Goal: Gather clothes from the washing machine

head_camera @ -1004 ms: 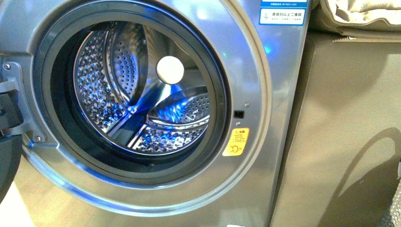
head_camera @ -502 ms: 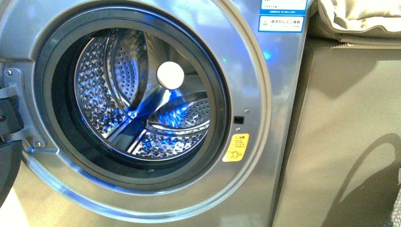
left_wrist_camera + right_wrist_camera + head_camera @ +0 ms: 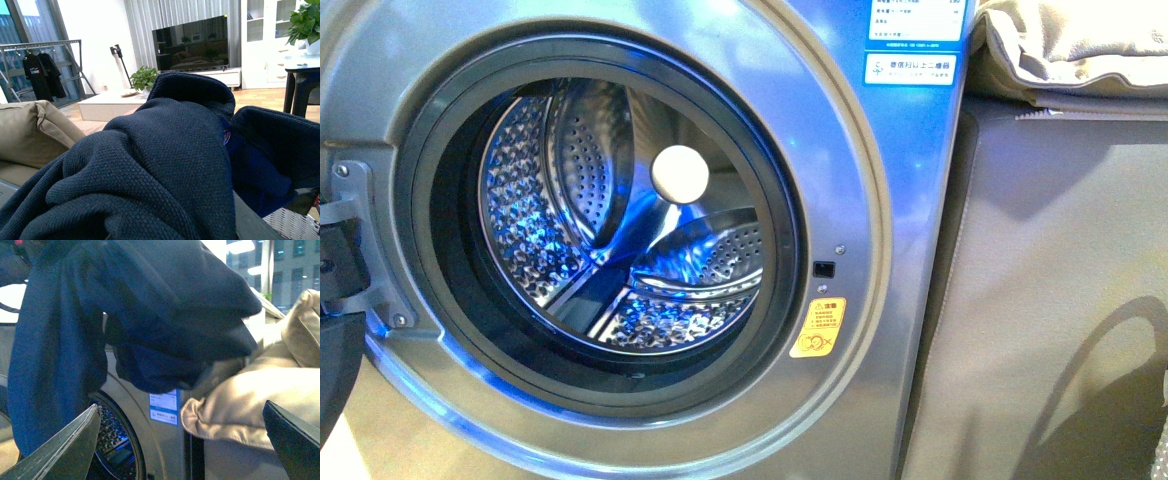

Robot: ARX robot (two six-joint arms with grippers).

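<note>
The washing machine [image 3: 880, 200] fills the front view, its porthole open and the perforated steel drum [image 3: 620, 240] showing no fabric. The clothes [image 3: 160, 165], a dark navy knit garment, bulge across almost the whole left wrist view and hide my left gripper, which is shut on them. In the right wrist view the clothes [image 3: 150, 315] hang limp in the air in front of the machine [image 3: 165, 440]. Below them my right gripper [image 3: 181, 407] stands open with nothing between its fingers. Neither gripper shows in the front view.
A tan sofa [image 3: 1060, 260] with a cushion [image 3: 1070, 45] on top stands directly right of the machine. The open door's hinge [image 3: 345, 240] sits at the porthole's left edge. A white woven basket [image 3: 292, 225] peeks from under the garment. Behind lie a low table [image 3: 107, 102] and a TV [image 3: 192, 42].
In the front view the machine and sofa have slid slightly downward in the picture. The drum looks the same and no arm has come into view.
</note>
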